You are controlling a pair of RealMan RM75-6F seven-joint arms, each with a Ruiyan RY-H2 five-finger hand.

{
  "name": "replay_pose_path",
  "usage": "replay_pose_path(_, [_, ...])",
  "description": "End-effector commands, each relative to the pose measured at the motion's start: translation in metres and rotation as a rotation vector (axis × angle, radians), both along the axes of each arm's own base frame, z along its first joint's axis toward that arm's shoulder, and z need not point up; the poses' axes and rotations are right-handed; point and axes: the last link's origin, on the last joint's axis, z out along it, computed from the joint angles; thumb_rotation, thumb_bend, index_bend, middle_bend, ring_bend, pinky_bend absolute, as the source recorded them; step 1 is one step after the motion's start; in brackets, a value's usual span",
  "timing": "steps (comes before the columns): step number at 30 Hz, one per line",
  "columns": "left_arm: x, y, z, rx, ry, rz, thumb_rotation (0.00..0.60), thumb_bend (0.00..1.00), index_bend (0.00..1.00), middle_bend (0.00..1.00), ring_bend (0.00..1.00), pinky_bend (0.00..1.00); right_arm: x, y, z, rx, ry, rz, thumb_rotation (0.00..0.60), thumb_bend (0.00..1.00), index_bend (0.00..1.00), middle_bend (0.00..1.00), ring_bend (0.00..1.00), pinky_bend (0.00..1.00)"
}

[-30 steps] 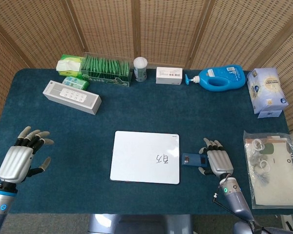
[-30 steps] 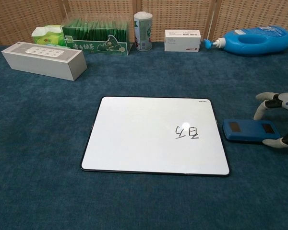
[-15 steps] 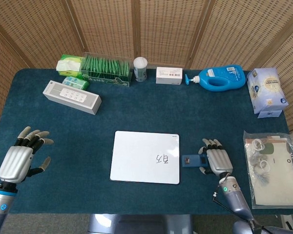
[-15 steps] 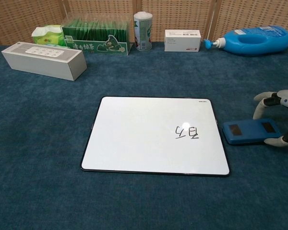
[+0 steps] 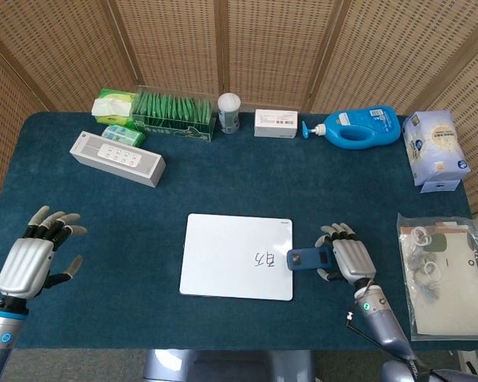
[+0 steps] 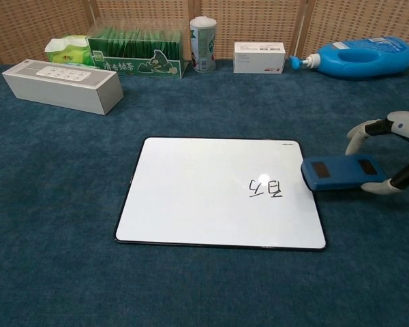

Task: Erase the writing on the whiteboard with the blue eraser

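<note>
**Eraser in hand, writing untouched**

My right hand (image 5: 346,256) grips the eraser (image 5: 309,259) by its near end, fingers on one long side and thumb on the other, so the free end juts out to my left. In the chest view that free end overlaps the right edge of the whiteboard (image 5: 223,255). I cannot tell whether the eraser rests on the board or hangs just above it.

The writing (image 5: 266,259) lies just left of the eraser's tip, near it but not under it. Every stroke is whole and dark, with no smear around it, so I judge that no erasing has been done. The pick-up and the carry to the board look finished. What is left is the real work: set the eraser flat on the marks, rub across them until the board is clean, then put the eraser down.

My left hand (image 5: 33,259) hovers far off to the left of the board, fingers spread, holding nothing.
</note>
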Motion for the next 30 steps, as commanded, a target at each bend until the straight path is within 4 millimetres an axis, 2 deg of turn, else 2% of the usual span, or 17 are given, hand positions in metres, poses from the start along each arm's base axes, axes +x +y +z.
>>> replay_pose_path(1, [0.000,0.000,0.001,0.004,0.004,0.001,0.600,0.44,0.31,0.22,0.17,0.04,0.017,-0.004,0.001,0.050,-0.137,0.016,0.600,0.28,0.74,0.18,0.00,0.00])
replay_pose_path(6, [0.001,0.000,0.005,0.015,0.012,0.003,0.600,0.44,0.31,0.22,0.17,0.04,0.028,-0.004,-0.004,0.089,-0.223,0.034,0.600,0.28,0.76,0.19,0.01,0.00])
replay_pose_path(14, [0.001,-0.001,0.009,0.027,0.028,0.010,0.600,0.44,0.31,0.22,0.17,0.04,0.052,-0.006,-0.023,0.136,-0.309,0.101,0.600,0.28,0.77,0.20,0.01,0.00])
replay_pose_path(20, [0.001,-0.003,0.014,0.038,0.035,0.012,0.600,0.44,0.31,0.22,0.17,0.04,0.072,-0.012,-0.051,0.145,-0.329,0.175,0.600,0.27,0.76,0.19,0.01,0.00])
replay_pose_path(30, [0.002,-0.006,0.020,0.056,0.042,0.016,0.600,0.44,0.31,0.22,0.17,0.04,0.075,-0.017,-0.078,0.147,-0.307,0.222,0.600,0.26,0.75,0.19,0.00,0.00])
